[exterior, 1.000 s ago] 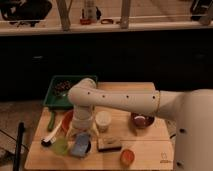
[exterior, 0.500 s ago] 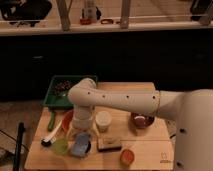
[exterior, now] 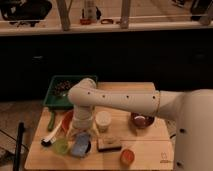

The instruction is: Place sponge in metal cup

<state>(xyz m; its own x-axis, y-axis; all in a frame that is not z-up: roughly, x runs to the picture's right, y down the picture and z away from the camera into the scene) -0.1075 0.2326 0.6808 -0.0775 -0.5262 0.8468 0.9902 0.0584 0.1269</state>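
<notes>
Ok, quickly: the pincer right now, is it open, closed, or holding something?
Pincer: open; it hangs just above the sponge, near the front left of the table.

Light wood surface (exterior: 152,147) w/ a cream-white cup (exterior: 103,120) approx. mid. Rel. to that cup: green tray (exterior: 50,96) back-left, at the surface's far corner, dark bits inside; dark bowl (exterior: 141,120) w/ reddish inside to the right, apart; tan block (exterior: 109,144) w/ dark base just in front; small orange round thing (exterior: 127,157) front-right; metal cup (exterior: 88,148) front-left, sponge (exterior: 79,145) tilted at it; yellow-green cup (exterior: 60,146) further left; orange plate (exterior: 66,121) left, partly behind the arm; green-handled brush (exterior: 52,125) far left. The gripper (exterior: 79,134) hangs left of the cream-white cup, just above the sponge.
</notes>
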